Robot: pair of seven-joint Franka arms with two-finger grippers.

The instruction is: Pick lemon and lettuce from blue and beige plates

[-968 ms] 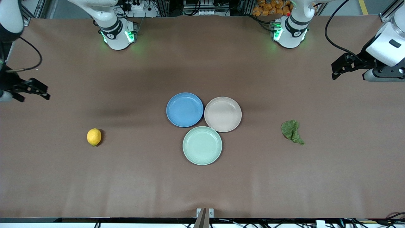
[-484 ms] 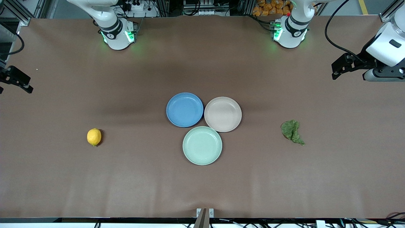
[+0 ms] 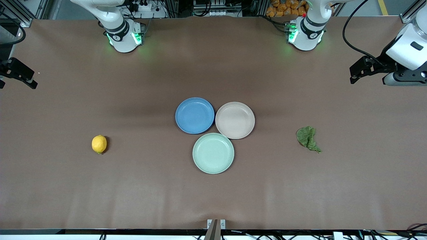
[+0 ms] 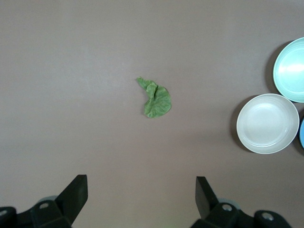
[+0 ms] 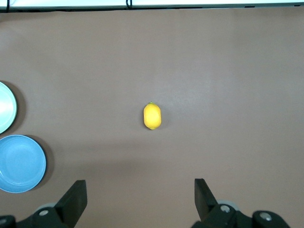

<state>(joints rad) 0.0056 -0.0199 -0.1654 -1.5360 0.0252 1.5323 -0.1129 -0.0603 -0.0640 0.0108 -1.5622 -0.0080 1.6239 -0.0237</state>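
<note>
The lemon (image 3: 99, 144) lies on the bare table toward the right arm's end, also in the right wrist view (image 5: 152, 116). The lettuce (image 3: 307, 138) lies on the bare table toward the left arm's end, also in the left wrist view (image 4: 155, 98). The blue plate (image 3: 194, 115) and the beige plate (image 3: 235, 120) stand empty side by side at mid-table. My right gripper (image 3: 18, 74) is open and empty, high over the table's edge at the right arm's end. My left gripper (image 3: 362, 70) is open and empty, high over the left arm's end.
A pale mint-green plate (image 3: 213, 153) stands empty, touching the blue and beige plates, nearer to the front camera. The table is covered in brown cloth (image 3: 213, 193).
My right gripper has drawn back toward the table's edge at the right arm's end and risen. The left arm, the lemon, the lettuce and the plates have not moved.
</note>
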